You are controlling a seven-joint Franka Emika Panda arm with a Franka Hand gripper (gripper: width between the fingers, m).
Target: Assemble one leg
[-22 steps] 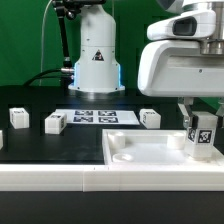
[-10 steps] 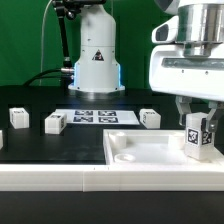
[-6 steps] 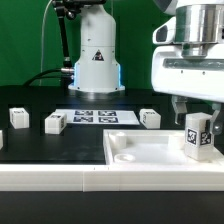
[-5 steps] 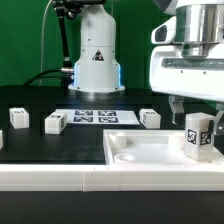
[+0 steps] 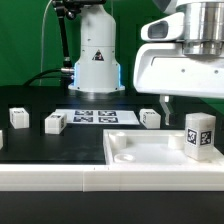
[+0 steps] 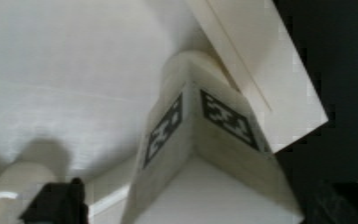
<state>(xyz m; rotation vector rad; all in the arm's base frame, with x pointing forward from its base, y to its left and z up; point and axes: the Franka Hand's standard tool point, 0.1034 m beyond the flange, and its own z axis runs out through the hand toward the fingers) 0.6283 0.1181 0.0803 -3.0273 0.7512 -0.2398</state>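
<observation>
Spread wider than before, the tool (image 5: 194, 104) flanks the upright white leg (image 5: 199, 135), its black-and-white tag (image 5: 196, 139) showing.

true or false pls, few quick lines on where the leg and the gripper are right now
1. The leg stands upright on the white panel. True.
2. The gripper is clamped on that leg. False: it is open and hangs above the leg, clear of it.
3. Four more legs sit on the black table. True.
4. The marker board lies on the panel. False: it lies on the table, behind the panel.
</observation>
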